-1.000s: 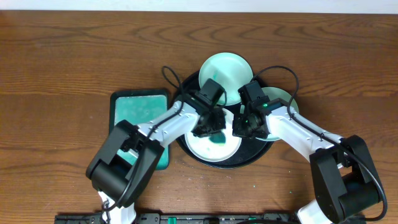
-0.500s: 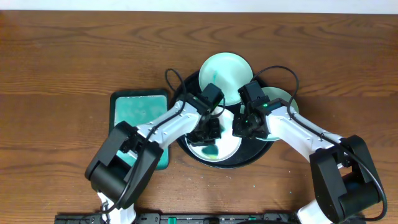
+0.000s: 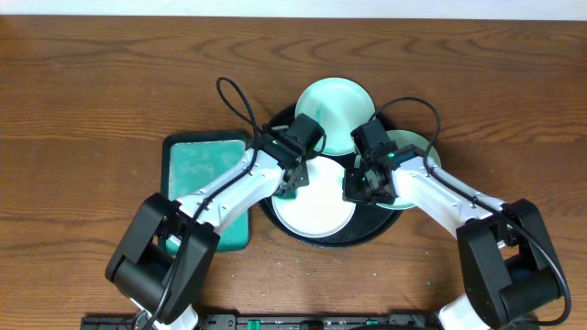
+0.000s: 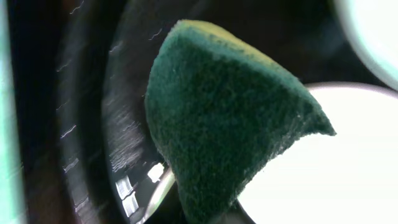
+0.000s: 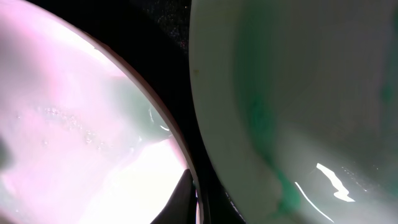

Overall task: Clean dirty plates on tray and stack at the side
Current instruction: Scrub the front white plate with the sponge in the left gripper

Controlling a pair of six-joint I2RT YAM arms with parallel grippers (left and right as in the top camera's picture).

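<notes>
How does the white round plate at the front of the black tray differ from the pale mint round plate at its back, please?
The front white round plate looks plain white; the back pale mint round plate is tinted green. The front plate lies wholly inside the rim of the glossy black round tray; the back plate overhangs the far rim. Both are round, shallow and rest on that tray.

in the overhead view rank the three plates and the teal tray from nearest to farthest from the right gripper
From the right gripper:
1. front white plate, at its fingertips, on the near side of the black tray
2. right plate, just beside it, partly hidden
3. back mint plate, at the far rim
4. teal tray, far left
</notes>
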